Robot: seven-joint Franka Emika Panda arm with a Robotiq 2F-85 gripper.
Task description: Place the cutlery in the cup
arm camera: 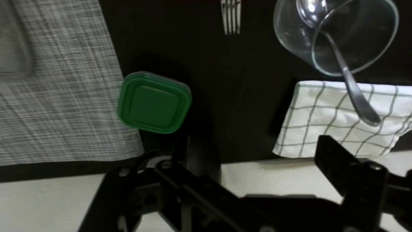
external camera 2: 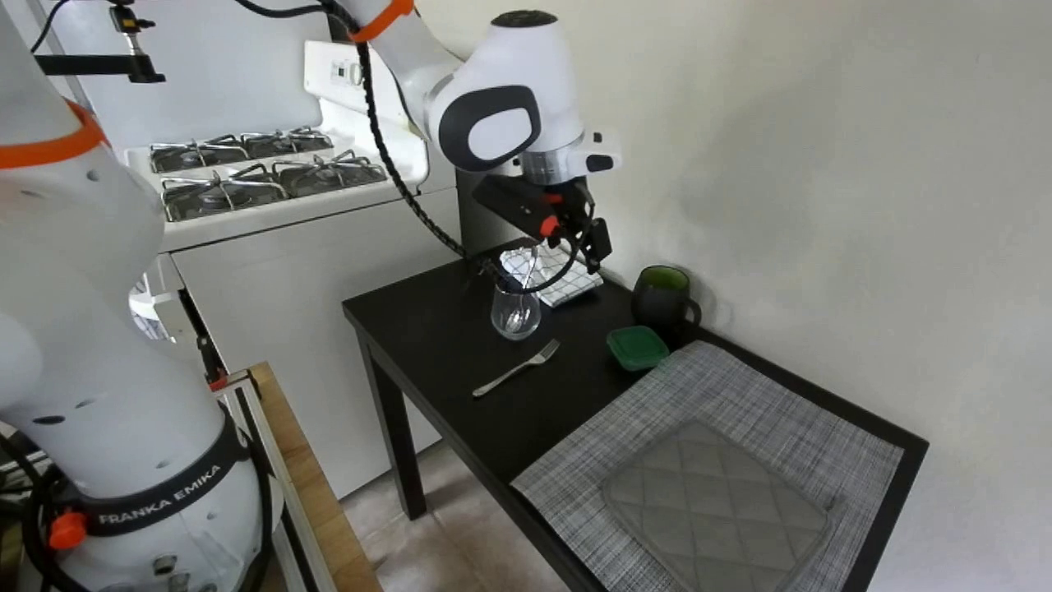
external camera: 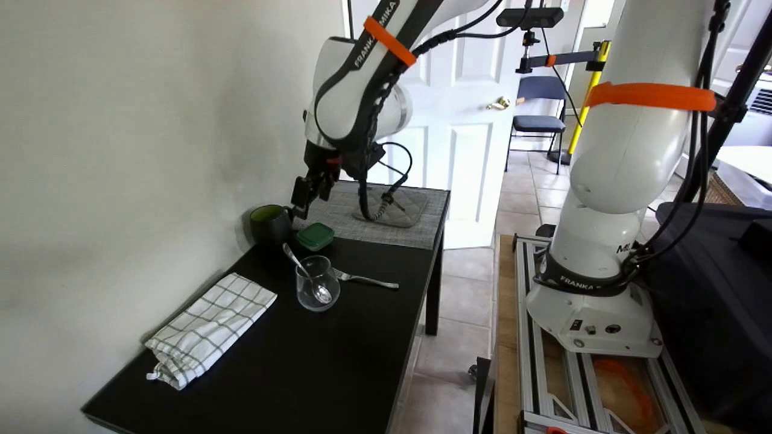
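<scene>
The spoon (external camera: pixel 297 260) leans in the glass (external camera: pixel 309 290), seemingly because the rim supports it; in an exterior view its handle points to eleven o'clock, and the fork (external camera: pixel 368 279) lies on the table (external camera: pixel 338 361) at three o'clock from the glass, so I suppose it goes in next. The gripper (arm camera: pixel 253 145) hangs higher, its fingers wide and holding nothing, perhaps ready for it.
</scene>
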